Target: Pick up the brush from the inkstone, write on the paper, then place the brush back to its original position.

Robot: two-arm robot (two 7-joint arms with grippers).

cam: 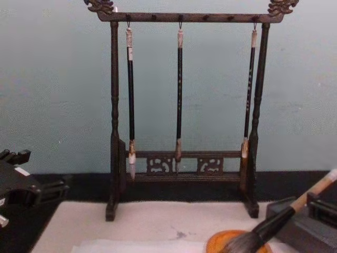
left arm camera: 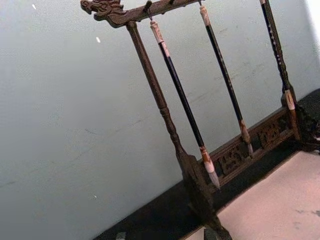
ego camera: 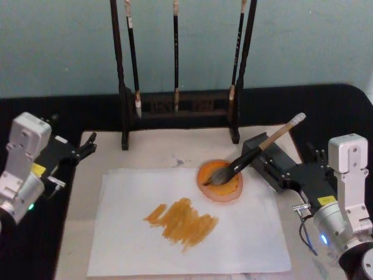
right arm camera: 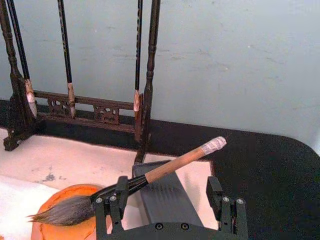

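With its bristles resting in the inkstone (ego camera: 220,181) and its handle propped on the dark grey block (ego camera: 269,153), the brush (ego camera: 254,150) looks returned; orange strokes mark the paper (ego camera: 245,233). Right gripper (right arm camera: 170,207) sits just on the brush's near side, jaws apart, one finger beside the ferrule. Next: back away. Left gripper (ego camera: 87,146) idles at the tabletop's left edge, jaws open.

wooden-handled brush (ego camera: 256,153), glossy amber inkstone (ego camera: 220,182), matt white paper (ego camera: 192,233), dark carved wood rack (cam: 181,158).

The brush rack (ego camera: 178,111) walls the far side; the paper's (ego camera: 245,233) near half lies open.
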